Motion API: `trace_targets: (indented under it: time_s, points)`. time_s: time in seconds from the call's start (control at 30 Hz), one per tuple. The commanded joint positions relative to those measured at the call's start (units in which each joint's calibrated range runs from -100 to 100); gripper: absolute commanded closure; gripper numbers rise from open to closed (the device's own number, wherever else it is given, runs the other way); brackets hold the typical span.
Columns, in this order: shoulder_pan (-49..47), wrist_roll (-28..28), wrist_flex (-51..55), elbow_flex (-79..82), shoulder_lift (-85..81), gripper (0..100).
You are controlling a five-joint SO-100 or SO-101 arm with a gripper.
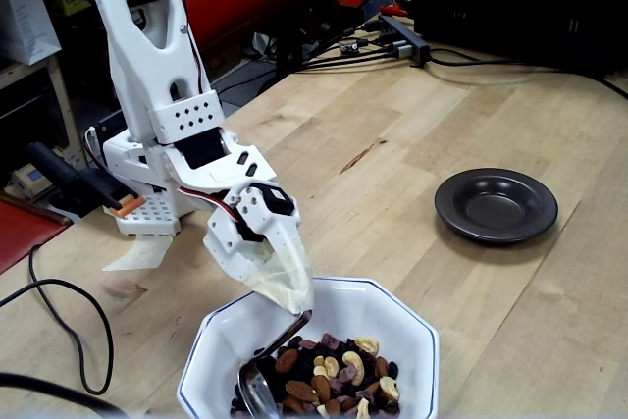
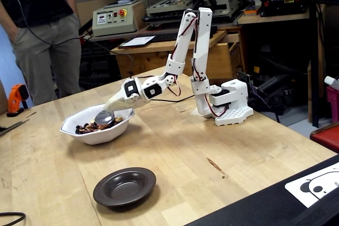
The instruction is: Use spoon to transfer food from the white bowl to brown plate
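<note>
My fingers (image 1: pixel 294 299), wrapped in a pale translucent cover, are clamped on the thin handle of the spoon (image 1: pixel 263 372), whose shiny oval end sits low inside the white bowl (image 1: pixel 397 313) at the edge of the food (image 1: pixel 334 370), a heap of brown almonds, pale cashews, dark raisins and purplish fruit bits. In a fixed view from across the room the same fingers (image 2: pixel 112 105) reach down over the far rim of the white bowl (image 2: pixel 95 134), and the spoon (image 2: pixel 104 116) rests among the food (image 2: pixel 90 127) with its rounded back catching the light. My white arm (image 2: pixel 188 46) folds up from its base (image 2: pixel 229 104) on the wooden worktop (image 2: pixel 212 146) and bends down towards the bowl. The brown plate (image 1: pixel 496 205) lies well apart from the bowl on bare wood, its sunken centre holding nothing; in a fixed view it (image 2: pixel 125 186) sits nearer the camera than the bowl. A person (image 2: pixel 39 30) in grey trousers stands behind the worktop, hand in pocket.
</note>
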Motion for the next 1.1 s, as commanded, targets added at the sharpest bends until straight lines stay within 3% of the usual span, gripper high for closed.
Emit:
trace_targets:
  time_s: [0.0, 0.27, 0.77, 1.07]
  points:
    - [-3.03, -1.47, -2.21, 0.36, 0.49, 96]
    - [-7.33, -5.13, -2.21, -0.17, 1.09, 96]
    - [-9.85, -22.03, -2.21, -3.71, 0.40, 96]
    - [-10.36, -27.99, -2.52, -5.75, 0.40, 96]
